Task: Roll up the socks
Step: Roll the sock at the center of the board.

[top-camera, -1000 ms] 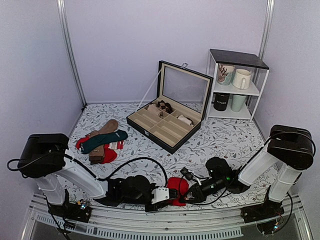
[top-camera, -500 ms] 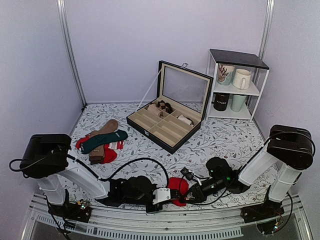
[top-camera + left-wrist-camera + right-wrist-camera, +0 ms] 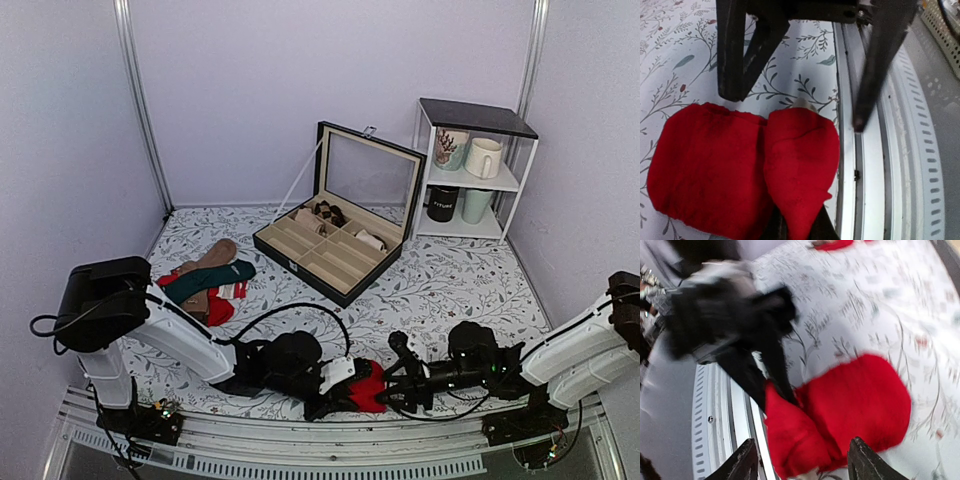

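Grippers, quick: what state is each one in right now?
Left gripper: closed, pinching a fold of the red socks.
Right gripper: open, holding nothing.

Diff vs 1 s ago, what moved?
The right arm folded down low, elbow swinging out to the right. The right gripper ended slightly further right, jaws open astride the socks. The left gripper pushed right, jaws shut on a fold, and the socks shifted right with it. The sock pile, box and shelf are unchanged.
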### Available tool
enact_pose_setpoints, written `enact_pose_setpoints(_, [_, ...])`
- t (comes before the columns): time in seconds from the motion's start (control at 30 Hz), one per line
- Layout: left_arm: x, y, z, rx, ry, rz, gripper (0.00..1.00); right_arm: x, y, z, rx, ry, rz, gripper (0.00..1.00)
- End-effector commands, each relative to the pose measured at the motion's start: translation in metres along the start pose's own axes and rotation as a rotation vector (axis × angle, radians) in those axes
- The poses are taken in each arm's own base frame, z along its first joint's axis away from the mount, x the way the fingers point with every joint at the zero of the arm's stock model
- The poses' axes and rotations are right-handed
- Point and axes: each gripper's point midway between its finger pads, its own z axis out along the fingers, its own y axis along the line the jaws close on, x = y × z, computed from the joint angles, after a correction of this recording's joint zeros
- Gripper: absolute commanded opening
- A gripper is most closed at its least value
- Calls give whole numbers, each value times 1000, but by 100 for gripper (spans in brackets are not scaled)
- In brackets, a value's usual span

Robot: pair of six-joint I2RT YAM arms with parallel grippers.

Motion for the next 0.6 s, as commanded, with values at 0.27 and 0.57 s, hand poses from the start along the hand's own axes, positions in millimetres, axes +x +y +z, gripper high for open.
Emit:
enact_pose_setpoints(0.27, [148,-9,-12,92,441,-355,0,-8,30,21,104,-51,-611,63])
enact_pose_setpoints(0.57, [150,-9,-14,101,453,-349,0,14,15,17,211,7,-530,63])
